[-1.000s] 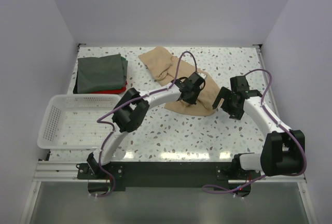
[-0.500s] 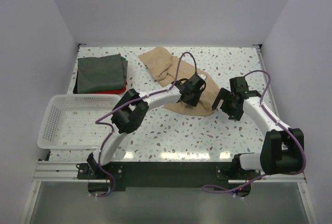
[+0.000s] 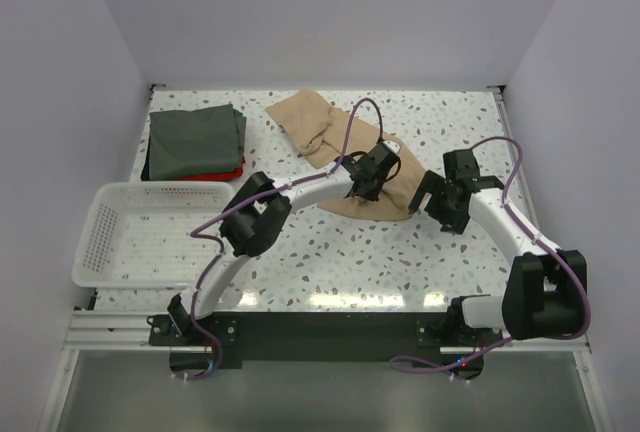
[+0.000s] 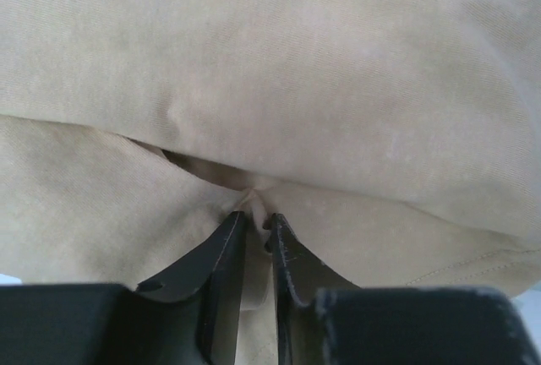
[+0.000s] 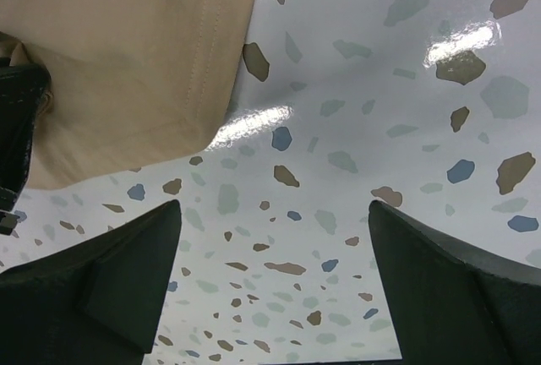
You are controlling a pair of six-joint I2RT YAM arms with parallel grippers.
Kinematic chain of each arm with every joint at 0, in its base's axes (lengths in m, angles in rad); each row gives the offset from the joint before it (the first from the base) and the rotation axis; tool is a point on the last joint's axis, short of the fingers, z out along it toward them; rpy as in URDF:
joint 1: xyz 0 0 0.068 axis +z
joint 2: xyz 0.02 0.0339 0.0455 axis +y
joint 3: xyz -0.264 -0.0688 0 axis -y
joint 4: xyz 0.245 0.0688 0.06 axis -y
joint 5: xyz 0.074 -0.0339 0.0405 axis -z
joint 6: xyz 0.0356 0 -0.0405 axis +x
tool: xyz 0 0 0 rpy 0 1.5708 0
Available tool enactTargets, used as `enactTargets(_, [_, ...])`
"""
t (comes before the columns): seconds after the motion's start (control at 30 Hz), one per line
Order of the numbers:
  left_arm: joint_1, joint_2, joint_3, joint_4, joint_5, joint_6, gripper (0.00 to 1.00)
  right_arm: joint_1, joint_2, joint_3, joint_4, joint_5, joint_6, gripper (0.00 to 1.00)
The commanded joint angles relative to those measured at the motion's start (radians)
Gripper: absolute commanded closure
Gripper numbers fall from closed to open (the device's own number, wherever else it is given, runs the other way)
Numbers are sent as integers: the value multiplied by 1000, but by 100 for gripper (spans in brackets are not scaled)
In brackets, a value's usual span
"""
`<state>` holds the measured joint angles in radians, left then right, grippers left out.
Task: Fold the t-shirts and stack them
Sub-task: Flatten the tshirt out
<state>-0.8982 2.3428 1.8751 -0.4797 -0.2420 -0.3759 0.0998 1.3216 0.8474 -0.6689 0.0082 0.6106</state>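
I get bright, even overhead light in top view; shadows faint. Glare band on table at near edge, shiny patches in right wrist view. Tan shirt close-up looks soft, slightly blurred; fingers dark, underlit.

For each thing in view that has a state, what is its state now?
tan t-shirt: crumpled, not folded, lying on the table.
dark grey-green t-shirt: folded, lying on the red one.
red t-shirt: underneath, only an edge shows.
white basket: upright, nothing seen inside.
left tool: almost closed, pinching a fold of the tan t-shirt.
right tool: open, holding nothing.
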Motion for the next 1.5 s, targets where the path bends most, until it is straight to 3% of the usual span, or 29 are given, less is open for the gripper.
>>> enactTargets(0.0, [1,18,-14,0,-36,25,79,-2,-25,-8,5,-7,5,5])
enactTargets(0.2, [7,-37,-42,19,-26,-3,99,-3,-5,-2,15,-7,-2,5])
enactTargets(0.63, [212,-515,-369,201,156,-245,100,-3,136,19,158,-126,-18,12])
enactTargets(1.0, [343,-766,-533,150,122,-273,100,5,327,122,250,-186,-25,23])
enactTargets(1.1, [378,-806,-550,127,125,-270,100,8,378,163,261,-212,-32,35])
enactTargets(1.13, [393,-813,-557,125,125,-268,100,8,389,174,258,-217,-35,50])
enactTargets(1.23, [429,-842,-571,112,119,-265,100,6,418,222,212,-223,-49,80])
enactTargets(1.27, [436,-850,-573,104,115,-262,100,6,413,231,197,-218,-58,98])
enactTargets(1.47, [504,-895,-571,61,64,-222,100,-28,328,346,5,-99,-121,100])
